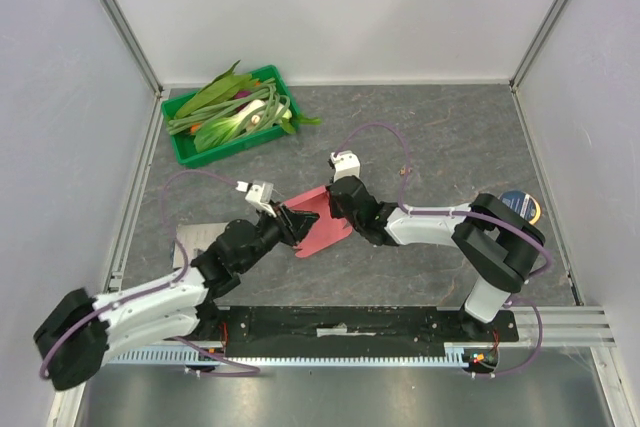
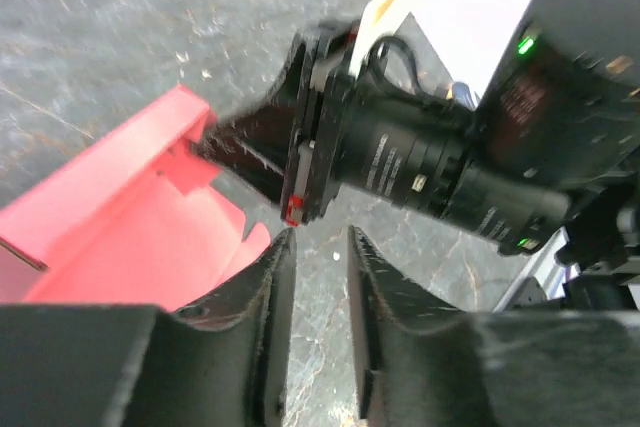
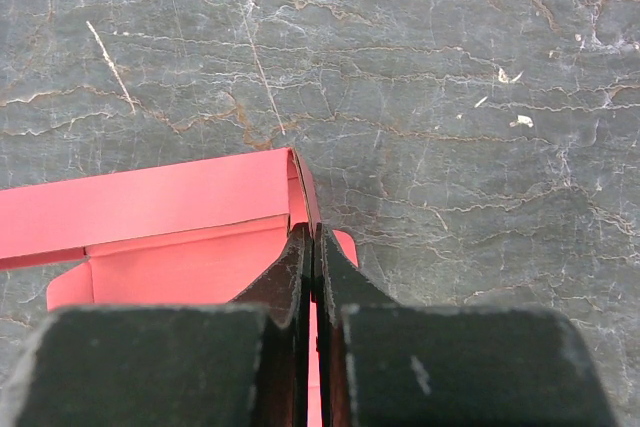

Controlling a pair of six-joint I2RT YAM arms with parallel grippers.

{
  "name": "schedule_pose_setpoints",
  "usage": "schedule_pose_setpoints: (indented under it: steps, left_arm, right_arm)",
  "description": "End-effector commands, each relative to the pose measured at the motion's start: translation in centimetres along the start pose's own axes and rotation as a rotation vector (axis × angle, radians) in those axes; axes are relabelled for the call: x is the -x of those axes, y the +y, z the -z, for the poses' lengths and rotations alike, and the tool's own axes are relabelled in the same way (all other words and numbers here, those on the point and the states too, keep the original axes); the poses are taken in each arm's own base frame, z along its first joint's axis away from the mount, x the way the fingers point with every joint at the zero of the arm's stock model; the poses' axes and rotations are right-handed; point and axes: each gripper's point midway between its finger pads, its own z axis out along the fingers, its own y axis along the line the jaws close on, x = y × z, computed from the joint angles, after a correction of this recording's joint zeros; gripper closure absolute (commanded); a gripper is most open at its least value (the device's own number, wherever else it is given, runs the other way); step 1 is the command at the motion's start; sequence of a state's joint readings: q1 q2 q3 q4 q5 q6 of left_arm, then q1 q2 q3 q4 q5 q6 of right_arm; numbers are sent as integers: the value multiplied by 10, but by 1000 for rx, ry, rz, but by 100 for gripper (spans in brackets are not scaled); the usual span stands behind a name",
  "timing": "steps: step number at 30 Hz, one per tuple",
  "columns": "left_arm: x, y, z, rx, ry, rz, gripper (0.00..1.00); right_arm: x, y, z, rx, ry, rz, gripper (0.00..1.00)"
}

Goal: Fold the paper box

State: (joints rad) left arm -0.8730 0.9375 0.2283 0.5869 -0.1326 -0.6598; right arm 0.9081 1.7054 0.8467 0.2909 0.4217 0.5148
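Holding the box (image 1: 325, 222) at mid-surface (image 1: 450, 137), between the two arms, with part of it raised off the flat.

Right fingers (image 3: 300, 272): pressed together on a thin wall of the box, with pink card visible in the slit between them. Judgement: this pinch is an anchor. It keeps one panel up so the other arm has something to fold against.

Left fingers (image 2: 272, 282): slightly spread, with bare surface showing in the gap and nothing between them. One tip appears just beside a curved pink flap. Contact cannot be told. Judgement: they are moving, opening to push or take that flap next.

Tray (image 1: 172, 132) of greens: far left corner, well apart from the work and not involved.

View notes:
- Top view gives the layout only. The arms meet the box from opposite sides, left arm from the near left, right arm from the right. The state of the fingers is unreadable there.
- Left wrist view alone shows both sets of fingers together. The right ones clamp the box's far edge, beyond the left tips. It is somewhat blurred.
- Right wrist view alone shows the fold. A long side wall stands up, meeting a corner just ahead of the fingertips, with a paler inner panel below it. The left fingers do not appear in this view.
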Motion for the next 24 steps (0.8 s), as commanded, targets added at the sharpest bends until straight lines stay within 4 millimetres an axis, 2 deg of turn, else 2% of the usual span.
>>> schedule_pose_setpoints:
  steps: [1,3,4,5,6,8,9,10,11,13,14,15,18,20,24]
  left_arm:
    - [42,9,13,135,-43,-135,60]
    - [58,12,12,179,-40,-115,50]
    - [70,23,7,250,-13,-90,50]
    - [72,21,2,238,19,-72,47]
    - [79,28,-3,248,33,-55,47]
    - [75,28,-20,239,114,-63,36]
    - [84,27,-28,238,111,-69,33]
    - [84,29,-33,236,127,-92,32]
    - [73,35,-42,238,184,-91,31]
    - [78,42,-50,237,192,-123,31]
    - [67,45,-57,212,234,-117,31]
    - [71,50,-61,210,236,-109,32]
    - [57,57,-70,171,278,-107,33]
    - [48,57,-73,127,302,-104,33]
    - [23,69,-72,127,353,-65,36]
  right_arm:
    - [-16,-2,-2,1,30,41,100]
    - [-17,-2,-2,4,28,44,100]
    - [-17,-2,-2,4,27,43,100]
    - [-16,-1,-1,8,24,43,100]
    - [-15,-1,-1,11,22,43,100]
    - [-14,1,-1,20,21,51,100]
    - [-14,1,-2,20,21,55,100]
    - [-14,2,-2,26,22,64,100]
    - [-13,2,-2,27,21,66,100]
    - [-13,5,-2,45,20,74,100]
    - [-14,6,-3,50,23,81,100]
    - [-14,6,-3,50,23,81,100]
    - [-15,6,-4,49,28,86,100]
    - [-14,7,-4,52,28,86,100]
    - [-15,8,-4,59,28,87,100]
